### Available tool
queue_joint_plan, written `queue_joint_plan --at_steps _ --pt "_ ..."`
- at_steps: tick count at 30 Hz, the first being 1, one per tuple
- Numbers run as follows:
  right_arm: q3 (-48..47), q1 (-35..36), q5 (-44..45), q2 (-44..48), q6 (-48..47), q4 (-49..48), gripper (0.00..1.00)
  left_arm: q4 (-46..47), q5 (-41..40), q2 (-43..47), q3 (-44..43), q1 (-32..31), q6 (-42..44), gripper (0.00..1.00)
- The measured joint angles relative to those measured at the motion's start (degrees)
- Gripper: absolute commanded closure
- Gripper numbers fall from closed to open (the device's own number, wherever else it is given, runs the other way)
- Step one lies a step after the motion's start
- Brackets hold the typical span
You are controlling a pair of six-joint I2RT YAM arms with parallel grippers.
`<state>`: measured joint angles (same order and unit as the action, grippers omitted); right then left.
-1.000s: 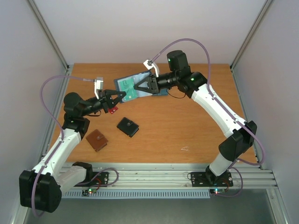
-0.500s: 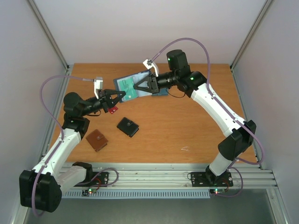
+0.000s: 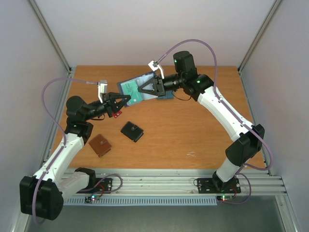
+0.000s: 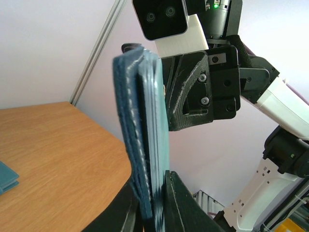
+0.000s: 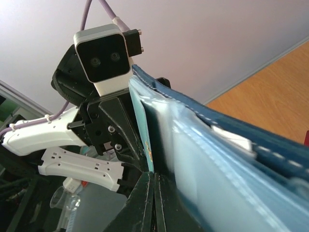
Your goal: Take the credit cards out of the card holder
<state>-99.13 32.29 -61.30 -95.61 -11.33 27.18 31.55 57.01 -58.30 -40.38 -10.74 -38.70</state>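
The card holder [image 3: 131, 88] is held open in the air, behind the black wallet [image 3: 132, 131]. Its long axis is directed from near-left to far-right. Its near-left edge is clamped by the left gripper [image 3: 127, 99], and the closed right gripper [image 3: 142, 90] is at the edge of the teal card in the holder's middle.

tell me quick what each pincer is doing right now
left pincer: straddling the holder edge, grip cannot be told
right pincer: closed at the edge of the teal card
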Motion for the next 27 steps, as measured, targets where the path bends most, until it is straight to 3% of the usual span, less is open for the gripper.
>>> queue_joint_plan --at_steps 7,18,23,27 --pt "0.0 -0.8 0.2 0.6 -1.2 2.4 0.99 0.0 0.2 0.0 0.0 -0.3 0.2 0.83" --pt "0.0 -1.4 1.1 1.8 -3.2 5.1 0.99 0.0 0.9 0.0 0.0 -0.5 0.6 0.97" --pt "0.0 -1.9 1.1 1.9 -4.5 6.9 0.99 -0.1 1.1 0.0 0.0 -0.7 0.5 0.84" --pt "0.0 -2.7 0.9 2.3 -4.9 8.0 0.99 -0.2 1.1 0.0 0.0 -0.7 0.5 0.99"
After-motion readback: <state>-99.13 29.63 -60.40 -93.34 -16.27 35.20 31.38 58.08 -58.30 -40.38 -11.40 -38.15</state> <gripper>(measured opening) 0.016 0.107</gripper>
